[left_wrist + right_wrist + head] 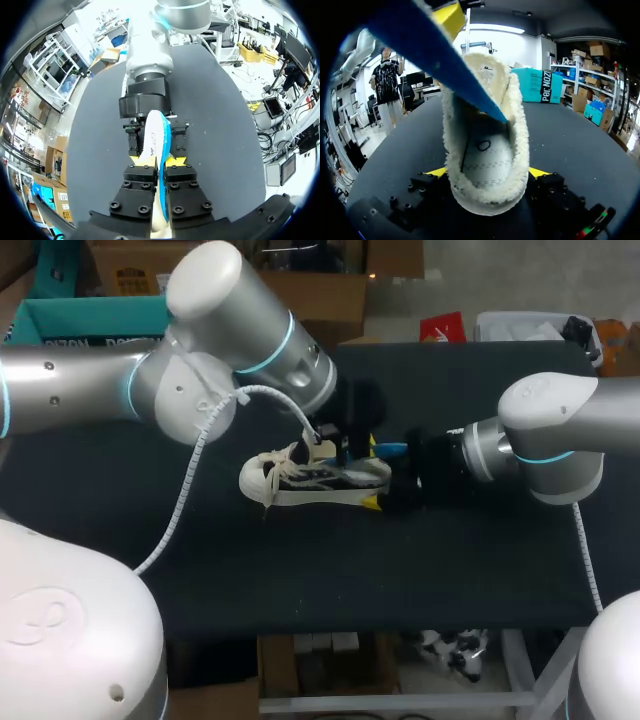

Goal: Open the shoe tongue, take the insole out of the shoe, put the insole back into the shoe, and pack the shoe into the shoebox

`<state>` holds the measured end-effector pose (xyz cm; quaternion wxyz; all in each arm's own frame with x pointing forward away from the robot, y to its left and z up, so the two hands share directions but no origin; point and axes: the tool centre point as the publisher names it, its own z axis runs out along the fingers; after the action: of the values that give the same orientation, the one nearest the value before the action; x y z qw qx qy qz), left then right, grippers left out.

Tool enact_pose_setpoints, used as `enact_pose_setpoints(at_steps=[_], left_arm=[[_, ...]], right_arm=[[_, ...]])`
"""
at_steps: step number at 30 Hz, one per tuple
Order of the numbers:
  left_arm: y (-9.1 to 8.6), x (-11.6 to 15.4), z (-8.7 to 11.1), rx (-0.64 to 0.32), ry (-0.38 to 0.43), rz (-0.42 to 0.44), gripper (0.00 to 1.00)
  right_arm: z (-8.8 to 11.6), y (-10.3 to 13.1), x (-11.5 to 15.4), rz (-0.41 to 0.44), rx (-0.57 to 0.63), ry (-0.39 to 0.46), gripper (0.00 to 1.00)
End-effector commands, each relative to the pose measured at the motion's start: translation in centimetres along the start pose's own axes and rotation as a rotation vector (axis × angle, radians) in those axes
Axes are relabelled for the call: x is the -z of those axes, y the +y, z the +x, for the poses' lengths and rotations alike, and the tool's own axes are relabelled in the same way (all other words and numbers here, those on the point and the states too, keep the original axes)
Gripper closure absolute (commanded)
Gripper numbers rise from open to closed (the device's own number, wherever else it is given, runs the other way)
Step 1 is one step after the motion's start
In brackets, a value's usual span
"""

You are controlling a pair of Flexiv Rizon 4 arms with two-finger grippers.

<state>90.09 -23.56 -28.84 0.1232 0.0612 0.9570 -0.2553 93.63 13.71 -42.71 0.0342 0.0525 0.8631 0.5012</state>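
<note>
Cream, black-patterned shoe [315, 480] upright on sole; blue insole [430, 55] slanted, lower tip at fleecy shoe opening.

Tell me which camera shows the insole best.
The left wrist view: the insole stands on edge along nearly its whole length, clamped in the left pincer. The right wrist view shows only part of its blue face, slanting over the shoe. The head view shows just a blue sliver.
</note>
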Motion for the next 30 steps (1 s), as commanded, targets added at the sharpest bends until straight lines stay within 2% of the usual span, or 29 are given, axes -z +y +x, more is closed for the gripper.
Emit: enact_pose_setpoints(at_steps=[1,3,4,5,13,20,25,30], left_arm=[[-0.4,1.5,0.2,-0.01,0.008,0.031,1.0],[-0.8,1.9,0.3,-0.017,0.012,0.043,1.0],[-1.1,2.2,0.3,-0.021,0.013,0.049,1.0],[-1.3,2.4,0.3,-0.026,0.017,0.057,1.0],[-3.5,4.5,0.5,-0.055,0.04,0.139,1.0],[-5.3,6.7,0.5,-0.073,0.068,0.234,1.0],[-6.0,8.2,0.1,-0.089,0.114,0.314,1.0],[-6.3,10.5,-0.4,-0.101,0.141,0.389,1.0]], right_arm=[[0.0,-0.2,-0.2,0.0,0.001,0.0,1.0],[0.1,-0.1,0.0,0.005,-0.005,-0.007,1.0],[0.1,-0.1,0.1,0.018,-0.021,-0.01,0.6],[0.1,-0.1,0.3,0.015,-0.032,-0.014,0.0],[1.2,-0.3,2.3,0.026,-0.06,-0.049,0.0],[2.4,-0.2,5.6,0.076,-0.093,-0.084,0.0],[2.1,1.0,7.8,0.139,-0.09,-0.09,0.0],[1.3,3.1,9.3,0.221,-0.067,-0.08,0.0]])
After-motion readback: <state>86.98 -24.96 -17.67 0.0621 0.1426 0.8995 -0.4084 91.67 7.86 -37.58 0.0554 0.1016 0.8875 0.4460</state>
